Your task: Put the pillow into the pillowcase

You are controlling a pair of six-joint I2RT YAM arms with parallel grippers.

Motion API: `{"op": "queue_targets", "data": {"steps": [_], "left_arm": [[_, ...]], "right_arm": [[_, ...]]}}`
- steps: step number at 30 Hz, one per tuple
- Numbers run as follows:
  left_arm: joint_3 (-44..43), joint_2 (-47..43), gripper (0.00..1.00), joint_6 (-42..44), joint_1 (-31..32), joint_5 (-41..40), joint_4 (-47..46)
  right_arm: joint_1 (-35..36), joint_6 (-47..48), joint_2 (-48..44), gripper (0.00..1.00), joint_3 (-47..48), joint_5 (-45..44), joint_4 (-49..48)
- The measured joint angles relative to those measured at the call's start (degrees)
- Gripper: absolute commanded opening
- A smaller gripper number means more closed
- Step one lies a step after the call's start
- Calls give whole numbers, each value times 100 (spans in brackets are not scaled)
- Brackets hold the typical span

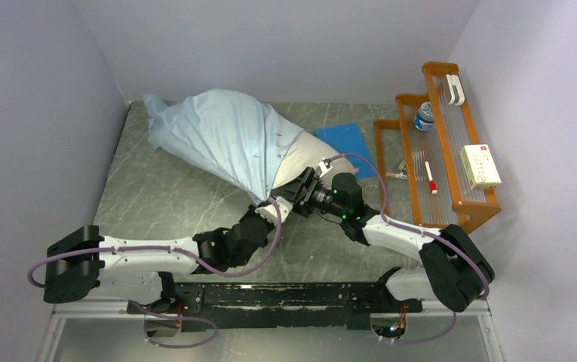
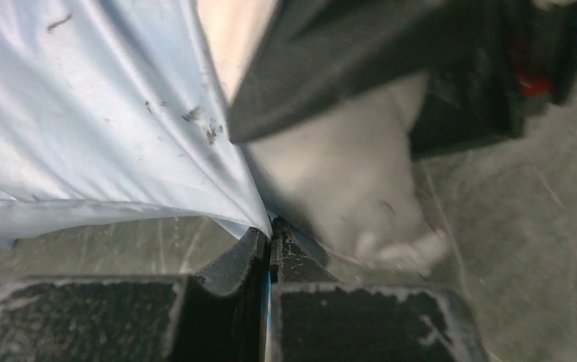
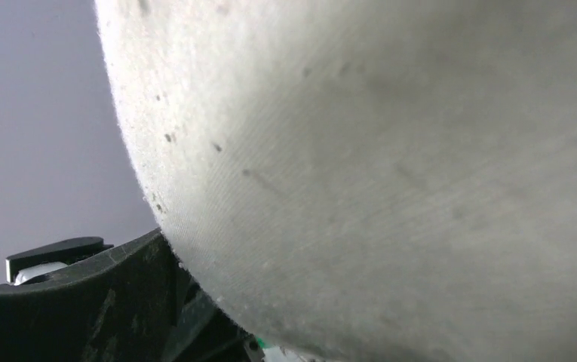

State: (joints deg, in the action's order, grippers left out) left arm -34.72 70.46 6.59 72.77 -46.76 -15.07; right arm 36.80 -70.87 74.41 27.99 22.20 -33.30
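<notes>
The light blue pillowcase (image 1: 217,139) lies bulging at the back of the table, covering most of the pillow. The pillow's off-white end (image 1: 294,160) sticks out of its near right opening. My left gripper (image 1: 274,205) is shut on the pillowcase's hem (image 2: 243,215) at the near corner of the opening. My right gripper (image 1: 305,185) grips the pillow's exposed end. In the left wrist view the pillowcase's edge (image 2: 345,188) sits between its black fingers (image 2: 323,68). The pillow (image 3: 391,166) fills the right wrist view, where one finger (image 3: 81,302) shows.
A flat darker-blue square (image 1: 349,143) lies right of the pillow. A wooden stepped rack (image 1: 440,151) with a bottle, pens and a white box stands along the right wall. Grey walls enclose the marbled table (image 1: 164,196) at left and back.
</notes>
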Motion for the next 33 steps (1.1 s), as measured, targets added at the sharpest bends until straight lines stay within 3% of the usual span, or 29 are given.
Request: {"op": "queue_targets", "data": {"steps": [9,13,18,22,27,33], "left_arm": [[-7,50,5,-1545,826,-555,1493],[-295,267,40,-2496,1178,-645,2352],[-1829,660,52,-3932,1390,-688,3956],[-3073,868,61,-4489,1375,-986,5097],[-3941,883,57,-4146,789,-1156,5300],[-4269,1027,59,-3016,-1005,-656,4387]], "right_arm": [[129,192,317,78,-439,-26,-219],[181,719,240,82,-459,2,269],[190,1423,-957,98,-463,-498,1609],[184,1755,-2103,100,-330,-1292,2590],[155,1910,-2579,100,0,-2297,3399],[118,2011,-2719,100,188,-2616,3884]]}}
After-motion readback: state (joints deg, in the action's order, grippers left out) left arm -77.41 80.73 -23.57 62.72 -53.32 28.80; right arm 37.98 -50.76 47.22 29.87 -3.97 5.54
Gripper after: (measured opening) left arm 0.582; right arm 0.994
